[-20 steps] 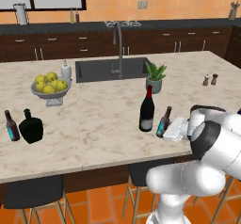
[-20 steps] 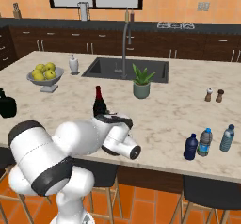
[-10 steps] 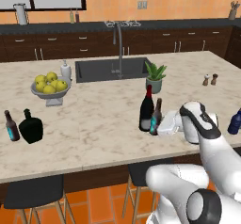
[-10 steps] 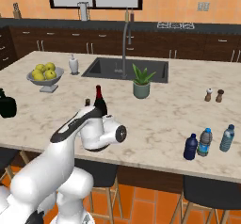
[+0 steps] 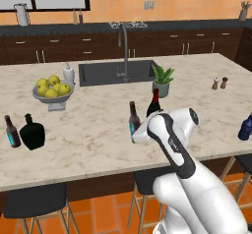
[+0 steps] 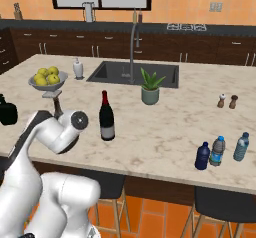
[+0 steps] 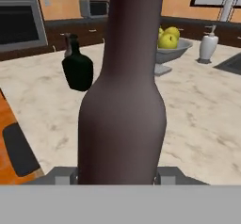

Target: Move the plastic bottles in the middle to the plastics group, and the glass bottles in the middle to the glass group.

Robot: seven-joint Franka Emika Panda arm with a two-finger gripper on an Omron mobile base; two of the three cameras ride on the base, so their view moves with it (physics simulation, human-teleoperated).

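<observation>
The slim brown beer bottle [image 5: 133,122] with a bluish label stands upright just left of the wine bottle [image 5: 154,104], and my gripper [image 5: 136,136] is shut on its lower body. In the hand view its brown body [image 7: 122,100] rises large between my fingers [image 7: 66,176]. The tall wine bottle [image 6: 106,117] with a red-foil neck stands mid-counter. The glass group sits far left: a small beer bottle [image 5: 12,131] and the squat black flask [image 5: 32,132], which the hand view shows ahead as the flask [image 7: 77,68]. The dark blue plastic bottle [image 6: 202,156] stands at the right beside two clear bottles [image 6: 217,151].
A bowl of yellow fruit [image 5: 52,90] and a white soap dispenser [image 5: 68,73] stand beyond the glass group. Behind the wine bottle are the sink [image 5: 118,72] and a potted plant [image 5: 162,80]. Salt and pepper shakers [image 5: 219,83] are at the far right. Stools line the counter's front edge.
My arm has swung left with the beer bottle, carrying it from the right of the wine bottle to its left. The wine bottle and the other bottles have stayed put.
</observation>
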